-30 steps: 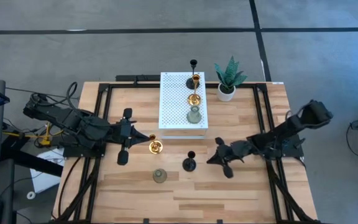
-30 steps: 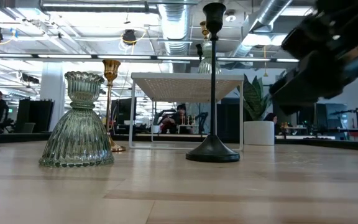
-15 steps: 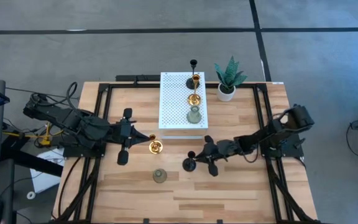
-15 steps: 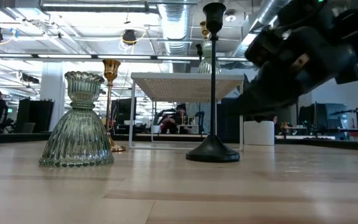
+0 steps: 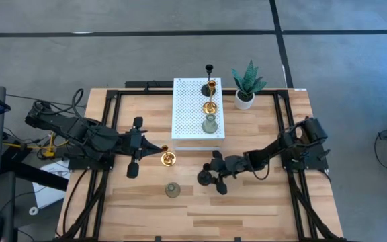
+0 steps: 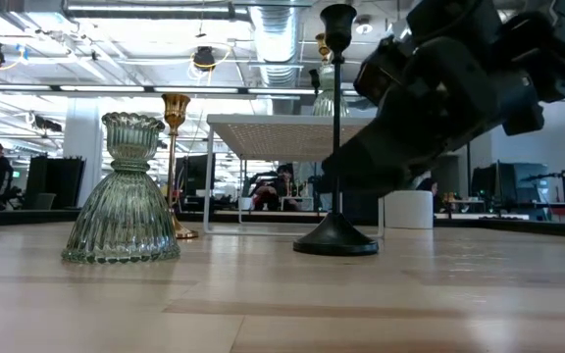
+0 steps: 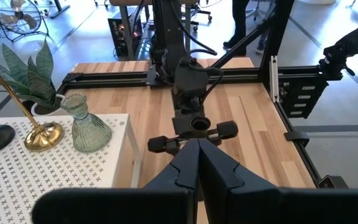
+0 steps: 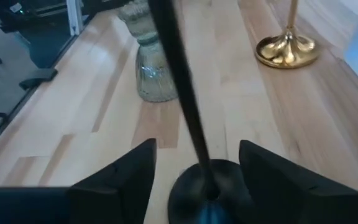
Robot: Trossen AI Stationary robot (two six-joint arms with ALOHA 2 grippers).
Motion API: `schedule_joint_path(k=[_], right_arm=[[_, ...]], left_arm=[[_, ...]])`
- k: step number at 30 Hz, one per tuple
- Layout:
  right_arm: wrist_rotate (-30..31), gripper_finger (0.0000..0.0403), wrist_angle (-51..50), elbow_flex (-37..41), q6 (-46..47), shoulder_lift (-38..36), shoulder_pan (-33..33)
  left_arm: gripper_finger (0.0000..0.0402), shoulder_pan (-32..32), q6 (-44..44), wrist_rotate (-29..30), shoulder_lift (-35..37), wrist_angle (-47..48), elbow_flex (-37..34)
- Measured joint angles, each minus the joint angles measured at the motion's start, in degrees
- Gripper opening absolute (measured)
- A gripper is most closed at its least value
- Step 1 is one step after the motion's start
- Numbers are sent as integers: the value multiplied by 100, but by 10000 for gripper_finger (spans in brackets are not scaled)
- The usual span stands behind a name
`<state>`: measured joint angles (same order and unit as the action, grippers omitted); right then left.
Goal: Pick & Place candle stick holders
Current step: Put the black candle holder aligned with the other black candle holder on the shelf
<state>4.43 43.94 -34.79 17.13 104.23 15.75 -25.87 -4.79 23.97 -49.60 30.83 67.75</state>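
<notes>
A slim black candle stick holder stands on its round base on the wooden table. My right gripper is open and low over the table. Its fingers stand on either side of the black stem; no touch shows. My left gripper hangs shut well above the height of a gold holder, apart from it. A pale grey-green holder stands nearer the front. On the white perforated riser stand a black, a gold and a grey-green holder.
A green plant in a white pot stands right of the riser at the table's far edge. Black frame rails run along the table's sides. Bare wood lies along the front of the table.
My right gripper has gone toward the table's left, sinking a little, up to the black holder on the table. Its fingers, together at first, now stand apart around the stem. The holders have kept their places.
</notes>
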Motion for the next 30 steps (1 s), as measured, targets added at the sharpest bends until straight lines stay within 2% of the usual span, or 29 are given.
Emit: schedule_joint_path(k=[4,13,14,19,24,30], right_arm=[[2,191,-17,-30,76,2,-4],[11,23,2,-32,226,-1,-3],[8,14,22,-43,240,-7,-9],[0,9,7,-47,635,-29,-9],[-48,5,-270,-101,835,-370,2],[-41,3,-2093,-726,679,-1232,5]], left_arm=[[8,0,0,0,0,1,0],[8,0,1,0,0,2,0],[8,0,-1,0,0,2,0],[8,2,-1,0,0,2,0],[8,2,-141,0,0,-2,0],[8,2,-300,-1,0,-48,0]])
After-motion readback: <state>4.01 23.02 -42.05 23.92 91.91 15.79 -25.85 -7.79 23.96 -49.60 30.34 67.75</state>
